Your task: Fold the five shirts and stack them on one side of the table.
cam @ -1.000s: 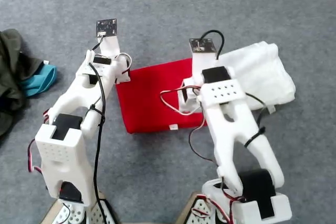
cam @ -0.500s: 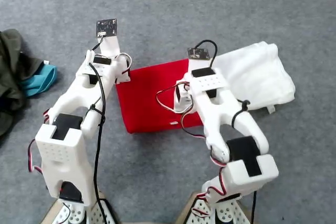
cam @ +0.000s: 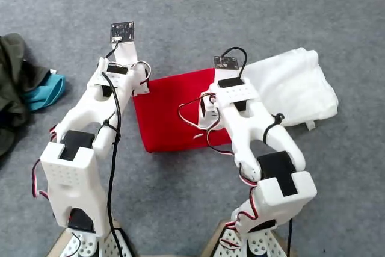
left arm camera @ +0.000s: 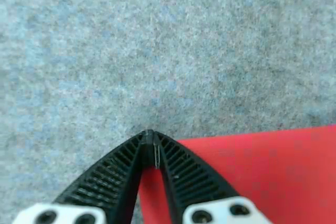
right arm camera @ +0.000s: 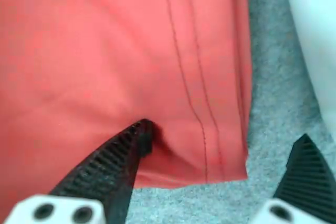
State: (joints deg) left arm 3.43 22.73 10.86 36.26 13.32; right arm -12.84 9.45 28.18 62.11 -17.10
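Two pincers are working one folded red shirt [cam: 174, 118]; the left pincer [left arm camera: 149, 136] is sitting pressed together at the shirt's corner, tips meeting right on the cloth edge, likely pinning it so the fold is not slipping; whether fabric is caught between the tips, cannot tell. The right pincer [right arm camera: 224, 134] is standing spread, one finger pressing into red cloth, the other hanging over the grey table [cam: 240, 16] past the double-stitched hem, probably straddling that edge for a grab. Red cloth is looking smooth, thin, a flat rectangle; just beyond the right pincer's outer finger a white shirt [cam: 295, 85] is lying, a puffier, softer bundle; the table covering is looking felted.
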